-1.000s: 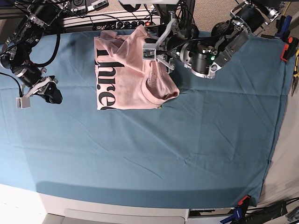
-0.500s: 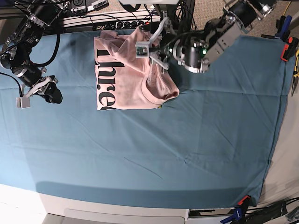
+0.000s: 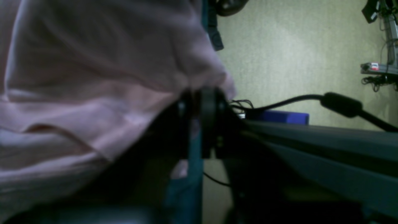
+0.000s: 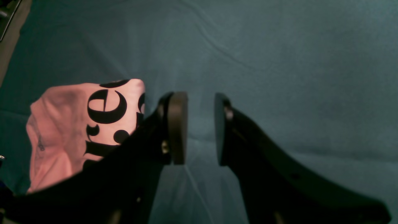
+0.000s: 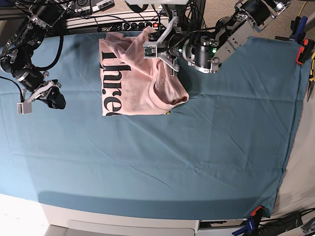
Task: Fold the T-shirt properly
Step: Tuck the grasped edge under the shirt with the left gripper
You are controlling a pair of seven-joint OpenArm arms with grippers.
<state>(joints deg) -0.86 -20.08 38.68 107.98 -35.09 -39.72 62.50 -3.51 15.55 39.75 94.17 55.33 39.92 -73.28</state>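
T-shirt (image 5: 140, 73) edge pinched in left gripper (image 3: 199, 102) – thin hold may slip, fold collapses; right gripper (image 4: 200, 127) apart, idle beside.

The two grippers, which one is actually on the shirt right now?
Neither. The left gripper is above the pink T-shirt, holding none of it. The right gripper is open with nothing between its pads, over bare teal cloth beside the shirt.

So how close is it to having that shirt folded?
Well along, by the look of it. The T-shirt already lies as a compact bundle on the cloth, lettering showing. The left gripper is closing above it, with no cloth held. The right gripper waits open, apart. Rumpled layers need smoothing.
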